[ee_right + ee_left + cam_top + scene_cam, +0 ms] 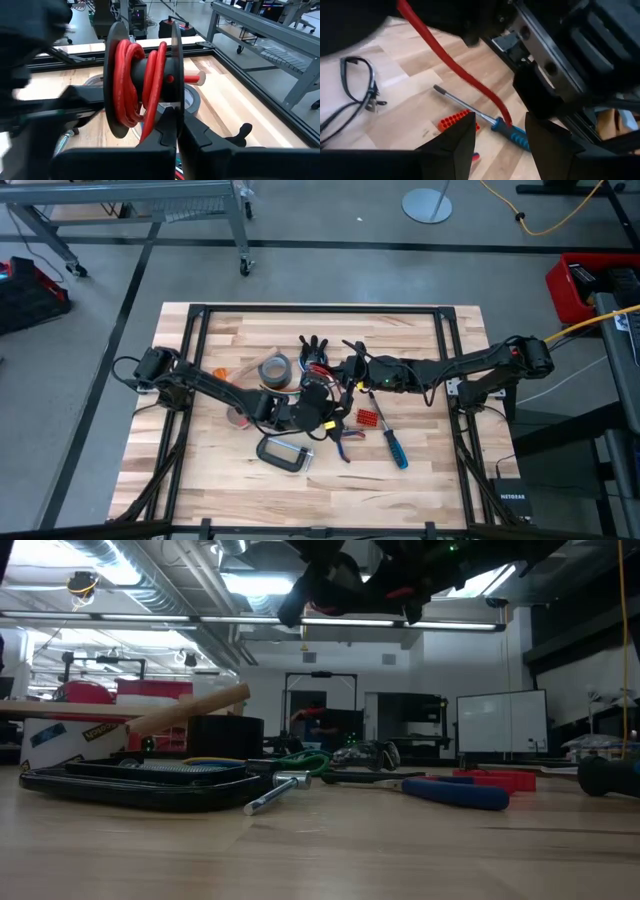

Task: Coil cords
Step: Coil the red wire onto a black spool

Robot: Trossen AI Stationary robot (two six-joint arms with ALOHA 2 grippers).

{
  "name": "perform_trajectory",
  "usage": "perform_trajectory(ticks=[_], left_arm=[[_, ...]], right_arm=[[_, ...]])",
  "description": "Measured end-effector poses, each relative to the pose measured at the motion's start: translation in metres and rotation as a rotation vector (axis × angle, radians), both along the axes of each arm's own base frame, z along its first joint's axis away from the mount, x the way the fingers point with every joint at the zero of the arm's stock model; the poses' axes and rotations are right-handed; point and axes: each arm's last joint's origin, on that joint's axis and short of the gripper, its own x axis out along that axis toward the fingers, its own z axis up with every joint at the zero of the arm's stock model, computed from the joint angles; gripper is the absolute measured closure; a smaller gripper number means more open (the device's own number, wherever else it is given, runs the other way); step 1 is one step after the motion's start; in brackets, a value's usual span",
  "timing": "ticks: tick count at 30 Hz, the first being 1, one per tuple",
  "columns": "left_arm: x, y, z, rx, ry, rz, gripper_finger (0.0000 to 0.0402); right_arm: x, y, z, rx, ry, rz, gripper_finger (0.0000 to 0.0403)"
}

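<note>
A black spool (142, 75) with red cord (125, 80) wound round its core hangs above the middle of the table, and my right gripper (176, 117) is shut on it. A free length of the red cord (465, 75) slants down from the spool toward the table. My left gripper (500, 122) stands open just beside this length, one finger on each side of its lower end, touching nothing. In the high view it (330, 408) is close below my right gripper (347, 375). More cords (345, 442) lie tangled on the wood, and a black cord (355, 90) lies looped apart from them. My right gripper pinches the rim of the spool's nearer disc (175, 102) between its two fingers, at the disc's lower edge. The fingers come nearly level from the table's right side. The spool is lifted clear of the table, its axle level and its discs upright.
A blue-handled screwdriver (392, 442) and a red bit holder (370, 418) lie right of centre. A grey duct tape roll (274, 370) sits behind my left arm, and an orange-red tape roll (222, 372) in front of it. A clamp (283, 455) lies toward the near edge.
</note>
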Motion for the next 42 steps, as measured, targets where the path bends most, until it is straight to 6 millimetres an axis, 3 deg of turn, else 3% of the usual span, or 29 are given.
perform_trajectory(ticks=[10, 21, 31, 42], left_arm=[[0.001, 0.004, 0.000, 0.033, 0.008, -0.003, 0.0254], [0.001, 0.004, 0.000, 0.100, 0.032, -0.013, 0.0394], [-0.006, -0.009, -0.005, 0.083, 0.078, -0.009, 0.0400], [-0.035, -0.021, -0.021, 0.030, 0.268, 0.123, 0.0401]], right_arm=[[0.000, 0.000, 0.001, 0.001, -0.006, -0.001, 0.0395], [0.000, 0.000, 0.001, 0.003, -0.007, -0.002, 0.0394], [0.000, 0.000, -0.001, 0.000, 0.010, 0.000, 0.0395], [-0.017, 0.001, 0.000, 0.000, 0.146, 0.057, 0.0399]])
